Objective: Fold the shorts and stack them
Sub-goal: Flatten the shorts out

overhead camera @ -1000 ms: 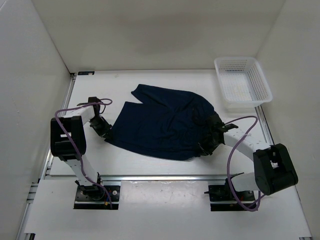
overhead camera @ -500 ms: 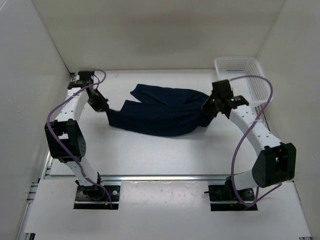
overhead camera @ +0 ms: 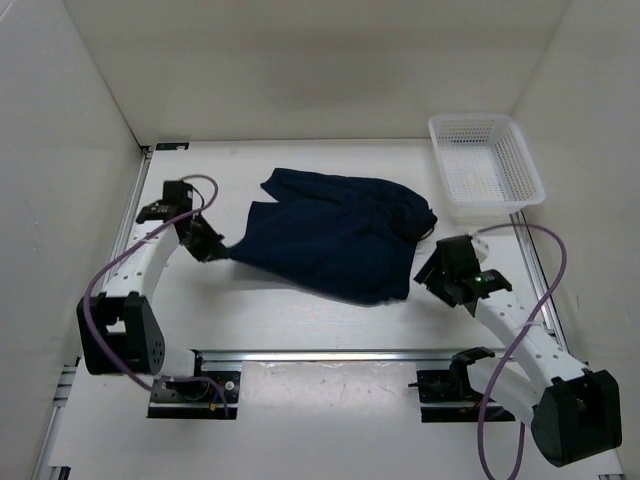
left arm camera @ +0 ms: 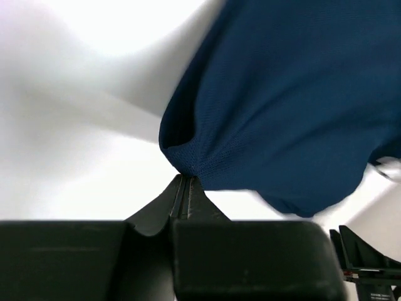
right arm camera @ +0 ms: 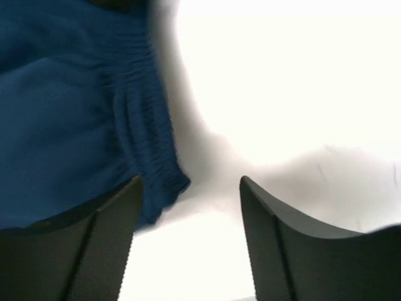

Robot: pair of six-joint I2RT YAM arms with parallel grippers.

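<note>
The dark navy shorts [overhead camera: 335, 235] lie spread across the middle of the white table. My left gripper [overhead camera: 212, 248] is shut on the left hem corner of the shorts [left arm camera: 188, 166] and holds it slightly raised. My right gripper [overhead camera: 432, 275] is open and empty, just right of the waistband end. In the right wrist view the gathered waistband [right arm camera: 147, 150] lies by my left finger [right arm camera: 113, 232], not between the jaws. The drawstring is hard to make out.
A white mesh basket [overhead camera: 486, 165] stands at the back right corner. White walls enclose the table on the left, back and right. A metal rail [overhead camera: 320, 353] runs along the near edge between the arm bases.
Both arms came back toward the near side. The right gripper let go of the waistband and opened; the shorts spread flatter. The left gripper still holds its corner.
</note>
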